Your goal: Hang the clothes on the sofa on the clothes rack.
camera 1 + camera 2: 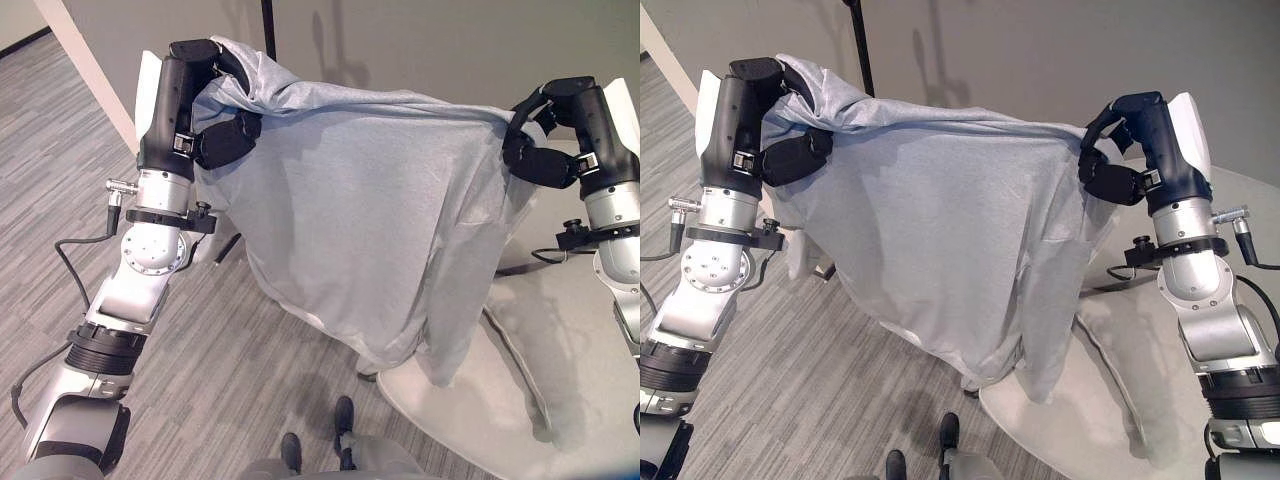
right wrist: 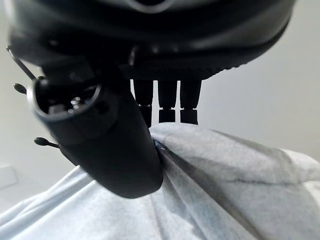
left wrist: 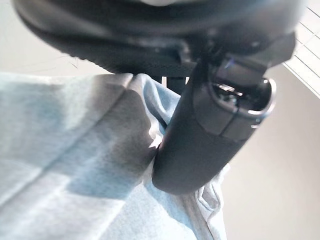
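Left robot hand (image 1: pixel 215 125), right robot hand (image 1: pixel 1118 165) raised, pinching grey shirt (image 1: pixel 370 230) (seemingly shoulders).

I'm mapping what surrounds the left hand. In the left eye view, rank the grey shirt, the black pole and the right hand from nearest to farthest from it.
1. grey shirt: clutched in the left hand itself.
2. black pole: upright just behind the shirt's top edge, toward the right hand.
3. right hand: far side, gripping the shirt's other end.
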You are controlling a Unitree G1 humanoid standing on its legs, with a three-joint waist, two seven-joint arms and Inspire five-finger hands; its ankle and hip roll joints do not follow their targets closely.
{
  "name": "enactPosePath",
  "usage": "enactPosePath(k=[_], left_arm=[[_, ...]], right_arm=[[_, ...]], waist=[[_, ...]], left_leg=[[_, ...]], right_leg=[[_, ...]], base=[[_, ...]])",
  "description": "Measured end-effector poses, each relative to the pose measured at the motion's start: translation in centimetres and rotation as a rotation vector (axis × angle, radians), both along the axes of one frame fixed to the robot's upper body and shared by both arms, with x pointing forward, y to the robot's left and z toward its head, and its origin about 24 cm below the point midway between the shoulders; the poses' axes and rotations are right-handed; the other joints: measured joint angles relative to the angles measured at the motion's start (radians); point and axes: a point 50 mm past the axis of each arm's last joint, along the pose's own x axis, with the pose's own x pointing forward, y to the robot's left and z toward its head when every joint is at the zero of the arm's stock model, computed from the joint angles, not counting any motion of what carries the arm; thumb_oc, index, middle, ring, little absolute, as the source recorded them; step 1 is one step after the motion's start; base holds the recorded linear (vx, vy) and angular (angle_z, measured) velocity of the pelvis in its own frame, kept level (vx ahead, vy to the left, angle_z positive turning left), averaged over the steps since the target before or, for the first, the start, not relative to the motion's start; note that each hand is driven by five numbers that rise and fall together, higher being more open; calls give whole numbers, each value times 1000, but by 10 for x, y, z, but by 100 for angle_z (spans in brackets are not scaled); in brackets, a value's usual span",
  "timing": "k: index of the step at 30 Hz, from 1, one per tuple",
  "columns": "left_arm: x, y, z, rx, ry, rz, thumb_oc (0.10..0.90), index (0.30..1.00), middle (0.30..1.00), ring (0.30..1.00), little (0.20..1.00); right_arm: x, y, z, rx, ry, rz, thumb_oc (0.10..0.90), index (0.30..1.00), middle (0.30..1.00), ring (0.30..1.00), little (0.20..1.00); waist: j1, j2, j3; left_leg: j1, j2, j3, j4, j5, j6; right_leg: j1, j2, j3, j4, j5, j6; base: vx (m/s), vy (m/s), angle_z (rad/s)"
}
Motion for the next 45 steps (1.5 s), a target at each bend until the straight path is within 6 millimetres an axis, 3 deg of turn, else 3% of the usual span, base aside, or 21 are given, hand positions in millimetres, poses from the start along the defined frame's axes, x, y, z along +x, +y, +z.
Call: enactPosePath(k=[1,2,4,5,6,9,11,12,14,16,18,19,22,24,28,29,30,31,32,35,45], left_arm=[[0,0,-1,-7,1,0,400,300,300,300,300],[0,0,-1,-9,4,-4,400,300,300,300,300],[-2,0,1,1,-6,-8,400,300,300,300,300],[-5,-1,7,7,-35,-17,400,300,300,300,300],[-6,-2,9,10,-47,-24,400,300,300,300,300],[-6,-4,7,16,-40,-33,400,300,300,300,300],[-5,-7,6,24,-33,-44,400,300,300,300,300],[-4,-8,5,27,-31,-46,400,300,300,300,300],[-4,-8,5,33,-25,-46,400,300,300,300,300],[-5,-10,6,33,-32,-52,400,300,300,300,300],[-12,-15,13,42,-75,-77,400,300,300,300,300],[-17,-13,20,66,-105,-73,400,300,300,300,300],[-35,2,46,88,-241,-7,400,300,300,300,300],[-42,6,56,70,-311,15,400,300,300,300,300],[-49,17,67,48,-389,70,400,300,300,300,300],[-49,19,68,72,-385,87,400,300,300,300,300],[-49,19,68,80,-391,95,400,300,300,300,300],[-49,18,66,59,-390,89,400,300,300,300,300],[-50,17,60,12,-386,84,400,300,300,300,300],[-52,21,48,-4,-354,91,400,300,300,300,300],[-52,22,47,-14,-348,96,400,300,300,300,300]], right_arm=[[0,0,0,2,2,1,400,300,300,300,300],[-1,0,-2,2,7,1,400,300,300,300,300],[-4,-1,-6,-1,19,2,400,300,300,300,300],[-4,-1,-6,1,17,1,400,300,300,300,300],[-4,-1,-5,1,14,-1,400,300,300,300,300],[-6,-5,-5,8,11,-17,400,300,300,300,300],[-5,-8,-6,11,17,-27,400,300,300,300,300],[-5,-9,-6,13,19,-30,400,300,300,300,300],[-5,-9,-5,14,14,-31,400,300,300,300,300],[-7,-10,-2,15,1,-35,400,300,300,300,300],[-14,-15,14,7,-65,-57,400,300,300,300,300],[-16,-12,15,19,-89,-50,400,300,300,300,300],[-19,1,26,3,-143,3,400,300,300,300,300],[-18,8,24,-10,-137,39,400,300,300,300,300],[-16,20,35,-24,-186,94,400,300,300,300,300],[-16,18,37,-22,-196,90,400,300,300,300,300],[-17,20,41,-22,-212,97,400,300,300,300,300],[-17,20,41,-22,-213,97,400,300,300,300,300],[-17,20,42,-22,-216,103,400,300,300,300,300],[-16,20,42,-13,-217,114,400,300,300,300,300],[-12,23,58,16,-258,138,400,300,300,300,300]], waist=[[2,-15,8],[-3,-40,22],[4,-52,26],[-5,-50,25],[-10,-50,25],[-41,-39,23],[-59,-18,19],[-57,-14,21],[-53,-5,22],[-66,24,13],[-71,111,-12],[-65,99,-12],[3,107,-10],[-4,106,-10],[-5,73,3],[-11,52,1],[-9,33,1],[-5,18,-5],[20,0,-13],[36,17,-19],[24,21,-21]], left_leg=[[-50,0,18,116,12,-27],[-135,30,65,291,27,-84],[-180,118,95,326,-4,-78],[-194,211,69,242,-4,-85],[-173,247,68,143,-1,-83],[-102,331,43,-118,59,-113],[-33,379,-39,-353,85,-129],[-35,390,-86,-354,88,-131],[-41,375,-135,-353,103,-133],[-35,325,-100,-353,119,-109],[-21,247,-90,-348,180,-71],[-5,200,-71,-344,153,-21],[28,112,67,-345,131,35],[51,79,66,-344,121,50],[59,71,60,-344,92,71],[60,59,49,-344,92,71],[65,48,41,-344,86,65],[69,41,34,-344,81,58],[85,38,28,-345,71,44],[115,102,7,-345,58,15],[163,166,42,-345,59,-19]], right_leg=[[9,-15,-4,5,-6,-8],[38,-35,-14,-2,-16,-11],[70,-18,-25,-16,-23,-19],[84,3,-17,-28,-32,-13],[83,15,-16,-28,-33,-13],[87,26,3,-27,-43,-3],[93,49,36,-28,-54,14],[96,51,46,-28,-55,19],[109,41,60,-37,-56,38],[129,8,63,-43,-68,79],[130,-24,80,-39,-83,141],[116,-75,81,-18,-78,154],[-28,-182,29,190,-87,154],[-74,-225,-8,268,-94,162],[-117,-193,-10,124,-47,228],[-98,-181,8,48,-28,258],[-82,-177,16,15,-15,258],[-60,-171,24,-13,-2,253],[-24,-161,19,-52,56,211],[22,-97,-19,-47,40,162],[61,-32,-21,-47,18,130]], base=[[110,44,36],[87,41,26],[183,140,10],[225,180,-13],[209,166,-19],[331,296,-23],[326,306,-28],[341,345,-39],[350,382,-33],[218,282,-18],[183,342,-27],[82,302,-54],[56,206,-97],[63,26,-39],[96,-85,-7],[149,-145,40],[133,-158,36],[138,-149,27],[133,-150,21],[141,-128,17],[64,-129,-5]])
